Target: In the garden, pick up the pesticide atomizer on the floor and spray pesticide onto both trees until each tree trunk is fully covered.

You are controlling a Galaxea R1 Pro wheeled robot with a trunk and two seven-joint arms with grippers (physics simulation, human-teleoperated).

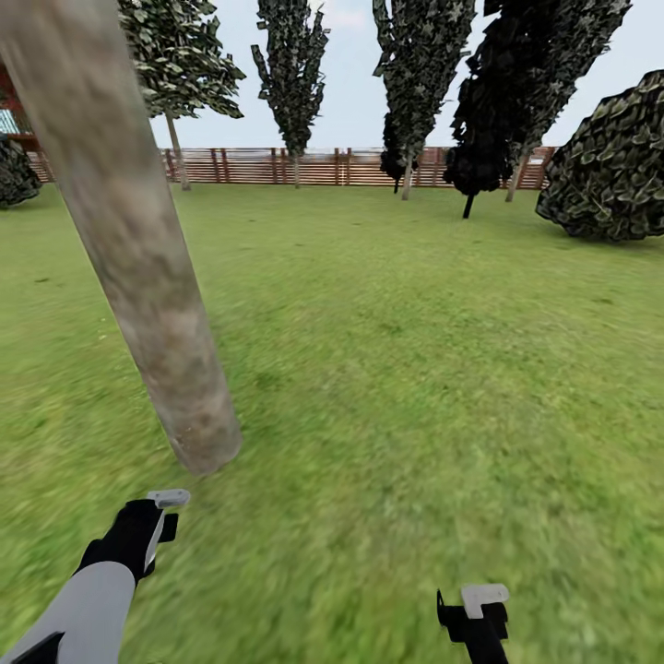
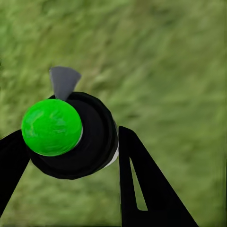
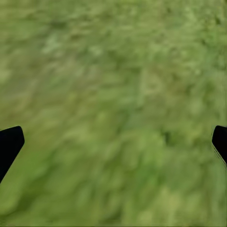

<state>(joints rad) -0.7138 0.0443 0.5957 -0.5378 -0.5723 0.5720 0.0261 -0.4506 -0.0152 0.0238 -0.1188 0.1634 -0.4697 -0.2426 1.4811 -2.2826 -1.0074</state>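
Note:
In the left wrist view, my left gripper (image 2: 71, 137) is shut on the pesticide atomizer (image 2: 94, 137). It is a round black bottle, seen from above, with a bright green top and a grey nozzle. In the head view, the left gripper (image 1: 152, 521) hangs low over the grass floor (image 1: 397, 369), just in front of the base of a thick pale mottled tree trunk (image 1: 138, 258). Far back by the fence stands another tree (image 1: 175, 65) with a thin pale trunk. My right gripper (image 1: 475, 613) is open over bare grass (image 3: 113, 94), its fingers wide apart.
A brown slat fence (image 1: 323, 166) closes the far side of the lawn. Several dark conifers (image 1: 420, 74) stand before it, and a dark bush (image 1: 613, 166) sits at the right. Open grass stretches ahead and to the right of the near trunk.

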